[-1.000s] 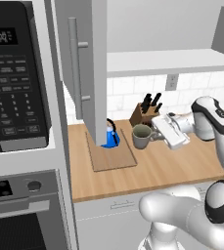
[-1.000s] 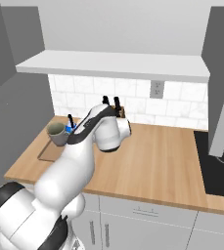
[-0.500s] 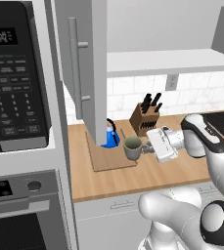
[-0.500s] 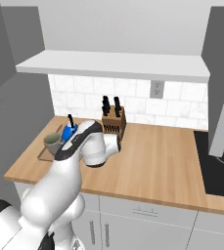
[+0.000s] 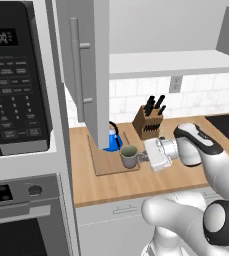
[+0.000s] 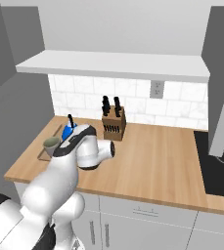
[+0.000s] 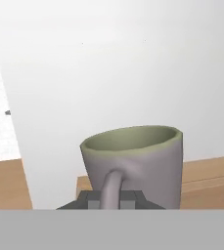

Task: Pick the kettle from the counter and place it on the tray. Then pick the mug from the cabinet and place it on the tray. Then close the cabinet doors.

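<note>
The grey-green mug (image 5: 128, 156) is upright over the front right part of the wooden tray (image 5: 105, 166). I cannot tell whether it touches the board. My gripper (image 5: 142, 156) is shut on the mug's side handle (image 7: 111, 188), one fingertip (image 7: 90, 199) on each side of it. The mug (image 7: 133, 163) is close in front of the hand, with the tray (image 7: 81, 184) edge behind it. The blue kettle (image 5: 112, 141) stands on the tray's back part, just behind the mug. From the right, the mug (image 6: 50, 144) and kettle (image 6: 67, 132) show past my arm.
An open grey cabinet door (image 5: 88, 65) with a silver bar handle hangs over the tray's left side. A knife block (image 5: 148, 122) stands by the backsplash right of the kettle. The black microwave (image 5: 16, 80) and oven column wall off the left, and a cooktop (image 6: 218, 161) lies at right.
My arm has carried the mug leftward and downward, from beside the knife block to over the tray in front of the kettle. The gripper has stayed shut on it.
</note>
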{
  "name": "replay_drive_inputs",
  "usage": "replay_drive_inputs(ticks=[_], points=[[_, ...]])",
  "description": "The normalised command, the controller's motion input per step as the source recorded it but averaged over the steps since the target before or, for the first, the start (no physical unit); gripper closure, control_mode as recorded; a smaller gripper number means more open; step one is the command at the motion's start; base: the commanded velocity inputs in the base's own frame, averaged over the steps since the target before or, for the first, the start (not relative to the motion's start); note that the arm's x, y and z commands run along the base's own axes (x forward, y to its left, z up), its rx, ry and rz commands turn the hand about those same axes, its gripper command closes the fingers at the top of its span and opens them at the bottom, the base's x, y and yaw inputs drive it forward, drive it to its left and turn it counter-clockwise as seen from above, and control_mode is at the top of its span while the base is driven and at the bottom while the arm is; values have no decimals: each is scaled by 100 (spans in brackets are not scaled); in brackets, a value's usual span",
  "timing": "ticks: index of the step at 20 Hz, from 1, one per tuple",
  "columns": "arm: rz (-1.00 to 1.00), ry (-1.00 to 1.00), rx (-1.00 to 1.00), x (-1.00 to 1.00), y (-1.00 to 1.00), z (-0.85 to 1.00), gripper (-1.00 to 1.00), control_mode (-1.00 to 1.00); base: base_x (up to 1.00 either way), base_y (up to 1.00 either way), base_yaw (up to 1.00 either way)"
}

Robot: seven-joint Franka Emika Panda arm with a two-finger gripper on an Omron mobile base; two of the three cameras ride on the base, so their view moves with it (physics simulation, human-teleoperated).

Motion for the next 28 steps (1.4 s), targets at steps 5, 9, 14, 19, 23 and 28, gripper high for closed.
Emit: replay_drive_inputs(ticks=[5, 9, 14, 19, 23, 28], points=[[0, 0, 0, 33, 13, -17, 100, -100, 0, 0, 0], [0, 1, 0, 34, 4, -14, 100, -100, 0, 0, 0], [0, 1, 0, 33, 3, -16, 100, -100, 0, 0, 0], [0, 1, 0, 28, 1, -25, 100, -100, 0, 0, 0], [0, 0, 0, 20, 7, -26, 100, -100, 0, 0, 0], [0, 0, 0, 22, 5, -26, 100, -100, 0, 0, 0]])
